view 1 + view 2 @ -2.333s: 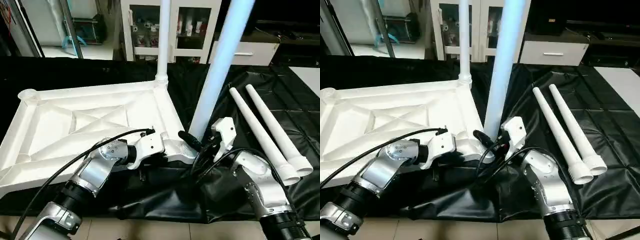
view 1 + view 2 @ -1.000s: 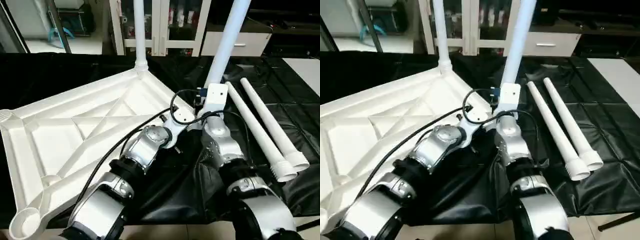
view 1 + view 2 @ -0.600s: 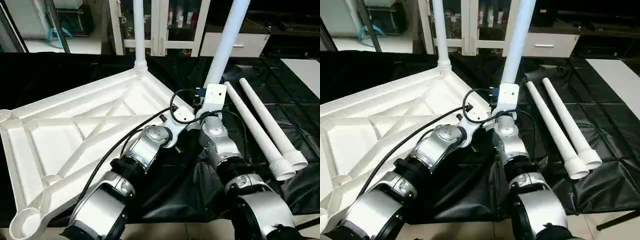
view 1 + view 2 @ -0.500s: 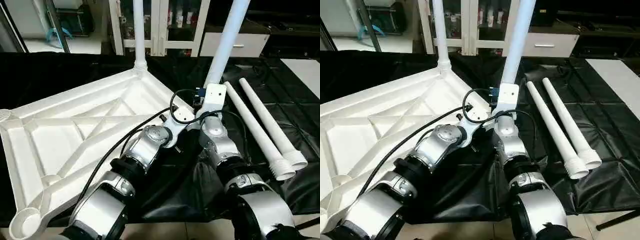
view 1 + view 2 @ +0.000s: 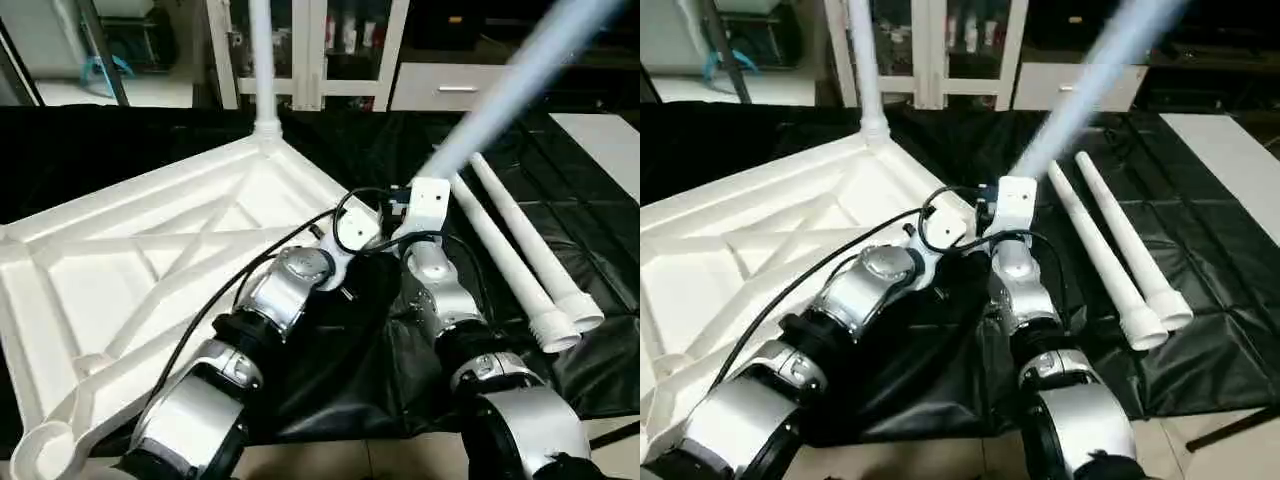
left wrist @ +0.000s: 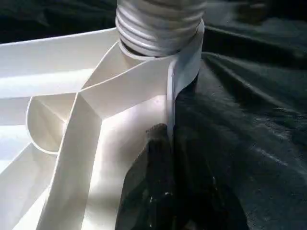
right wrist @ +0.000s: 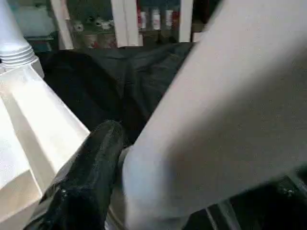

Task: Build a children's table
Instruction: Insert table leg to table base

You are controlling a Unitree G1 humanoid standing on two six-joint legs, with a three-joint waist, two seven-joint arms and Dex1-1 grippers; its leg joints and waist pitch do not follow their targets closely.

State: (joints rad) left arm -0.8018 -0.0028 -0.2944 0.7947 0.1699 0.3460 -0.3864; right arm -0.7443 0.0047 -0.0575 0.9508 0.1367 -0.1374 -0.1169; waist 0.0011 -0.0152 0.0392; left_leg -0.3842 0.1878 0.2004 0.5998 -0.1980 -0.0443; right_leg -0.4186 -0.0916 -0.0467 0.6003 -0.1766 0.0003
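The upturned white table top (image 5: 150, 250) lies ribs-up on the black cloth (image 5: 600, 230), toward the left. One leg (image 5: 262, 60) stands upright in its far corner socket. A second leg (image 5: 520, 90) leans steeply to the right from the near right corner. Two spare legs (image 5: 520, 250) lie side by side on the right. The left gripper (image 6: 165, 158) is clenched on the top's edge wall. The right gripper (image 7: 120, 163) sits against the leaning leg; I cannot tell its grip.

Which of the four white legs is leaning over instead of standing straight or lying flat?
The leg by the right tool, at the tabletop's near corner. The far-corner leg stands upright; the two spare legs lie on the black cloth.
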